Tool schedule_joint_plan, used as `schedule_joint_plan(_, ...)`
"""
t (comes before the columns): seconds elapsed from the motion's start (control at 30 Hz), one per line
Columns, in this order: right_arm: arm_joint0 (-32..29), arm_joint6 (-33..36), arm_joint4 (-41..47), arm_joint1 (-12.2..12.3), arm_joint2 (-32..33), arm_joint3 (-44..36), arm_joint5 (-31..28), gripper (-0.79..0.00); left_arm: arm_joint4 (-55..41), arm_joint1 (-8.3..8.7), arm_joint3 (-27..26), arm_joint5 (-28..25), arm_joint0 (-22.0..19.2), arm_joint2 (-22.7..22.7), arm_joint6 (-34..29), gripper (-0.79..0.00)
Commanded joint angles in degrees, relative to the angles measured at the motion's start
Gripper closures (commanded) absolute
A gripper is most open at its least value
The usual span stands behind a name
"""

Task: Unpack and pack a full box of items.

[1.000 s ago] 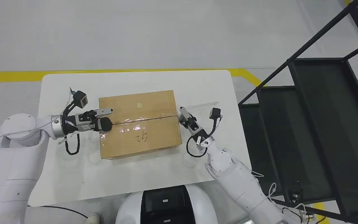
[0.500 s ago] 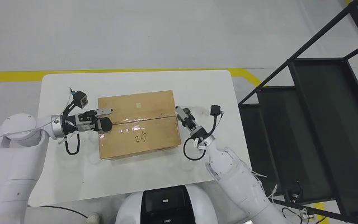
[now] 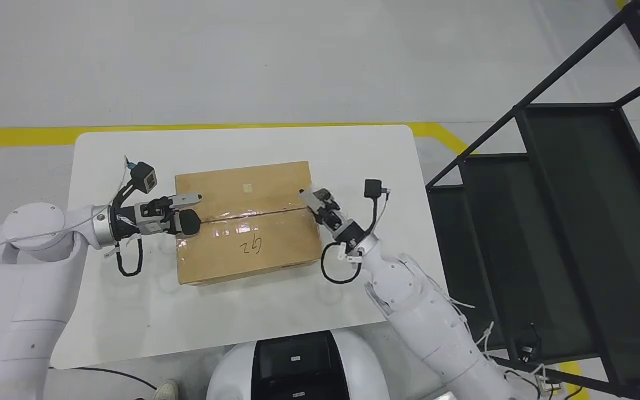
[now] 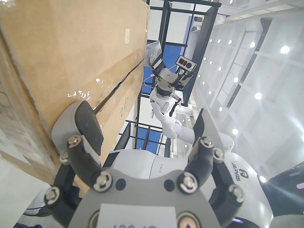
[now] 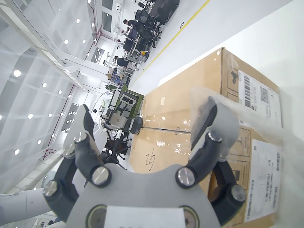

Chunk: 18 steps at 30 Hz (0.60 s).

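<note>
Where the box's [image 3: 250, 220] seam ends, the left gripper [image 3: 189, 213] (fingers [image 4: 89, 124] spread) sits.

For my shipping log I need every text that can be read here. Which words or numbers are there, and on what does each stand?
"62", handwritten on the top of the cardboard box; the first character is uncertain.
Print and barcodes on the shipping labels on the box's end face: too small to read.
Small sticker on the top: nothing legible.

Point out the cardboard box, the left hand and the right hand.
cardboard box [image 3: 250, 190], top view, on its upper flap.
left hand [image 4: 142, 109], left wrist view, between fingertips.
right hand [image 5: 147, 106], right wrist view, between fingertips.
</note>
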Motion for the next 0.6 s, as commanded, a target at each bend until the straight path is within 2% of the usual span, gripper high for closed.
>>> schedule_joint_plan(0.0,1.1,0.5,0.2,-0.2,-0.8,0.9,-0.2,-0.785,0.0,0.0,0.0,0.0,0.0,0.0,0.0,-0.785)
schedule_joint_plan(0.57,6.6,7.4,0.0,-1.6,-5.6,3.0,3.3,-0.785,0.0,0.0,0.0,0.0,0.0,0.0,0.0,-0.785)
